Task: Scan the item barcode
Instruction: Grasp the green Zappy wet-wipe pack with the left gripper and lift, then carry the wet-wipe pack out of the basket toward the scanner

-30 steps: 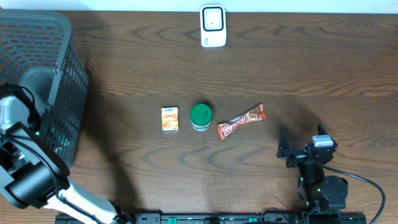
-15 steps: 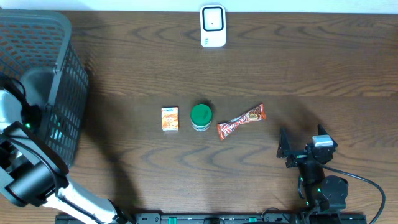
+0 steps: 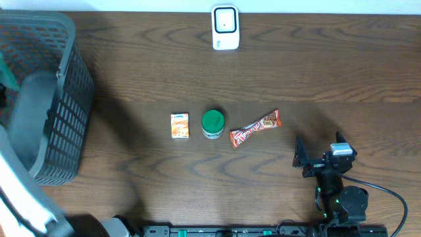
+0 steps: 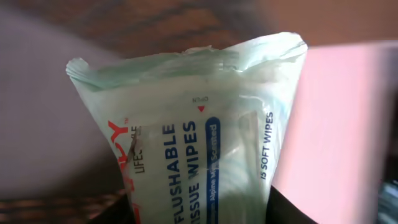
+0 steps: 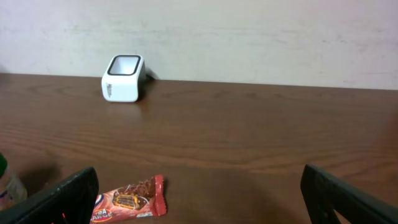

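we see the left gripper (image 4: 200, 214) clenched on the lower end of the flushable wipes pack (image 4: 199, 137), by the basket (image 3: 66, 99). we judge the pack soft, light and slippery: grip its padded middle. the right gripper (image 5: 199, 202) stands released.

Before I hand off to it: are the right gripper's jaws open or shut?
Open. On the right gripper, the jaws stand far apart in its wrist view, gripping nothing.
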